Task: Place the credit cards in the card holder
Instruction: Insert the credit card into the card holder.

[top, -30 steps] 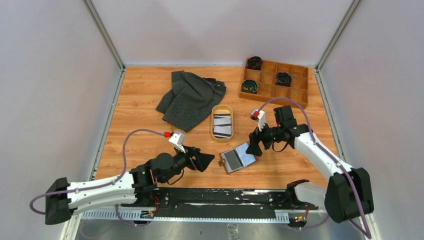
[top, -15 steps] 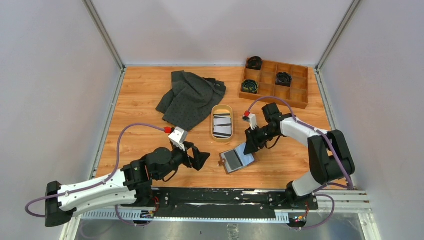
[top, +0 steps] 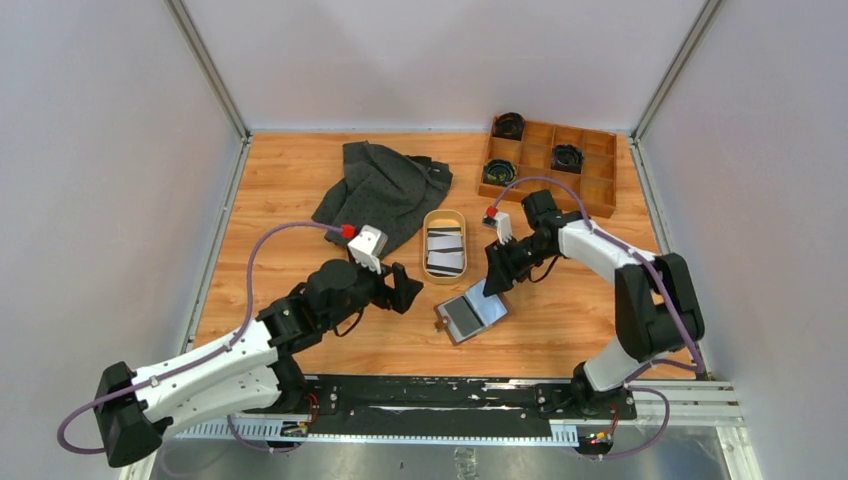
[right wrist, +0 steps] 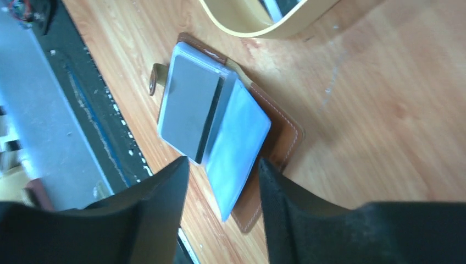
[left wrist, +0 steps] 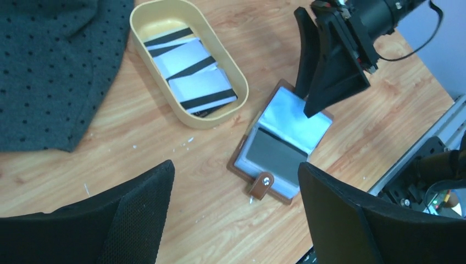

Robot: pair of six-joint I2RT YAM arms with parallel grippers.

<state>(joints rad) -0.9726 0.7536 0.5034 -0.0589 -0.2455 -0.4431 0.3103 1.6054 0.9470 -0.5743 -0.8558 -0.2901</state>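
- Left pincer (top: 408, 288): jaws wide apart, nothing between them. It hangs well above the table (top: 270, 220), pointing toward the card holder.
- Card holder (left wrist: 280, 143): lies open and flat on the wood, just ahead of the left pincer's tips and slightly to its right. Brown leather, with clear sleeves facing up. The snap tab (left wrist: 261, 187) sticks out on the side nearest the left pincer. A grey card (left wrist: 277, 157) sits under the sleeve of the half nearer to it.
- Right pincer (top: 493, 283): comes down on the far half of the holder, opposite the left pincer. Its jaws stand part-way apart, and the clear sleeve shows in the gap in the wrist view. Tips are at the sleeve's edge; cannot tell whether they touch it. Nothing visibly clamped.
- Credit cards (left wrist: 192, 82): several, white and grey with black stripes, stacked in the oval tan tray (left wrist: 220, 118). The tray lies beyond the left pincer, just beside the right one.
- Dark dotted cloth (top: 380, 195): crumpled, further out, touching the tray's far-left side.
- Wooden compartment box (top: 598, 170): far behind the right pincer, with black coils (top: 567, 157) in some cells.
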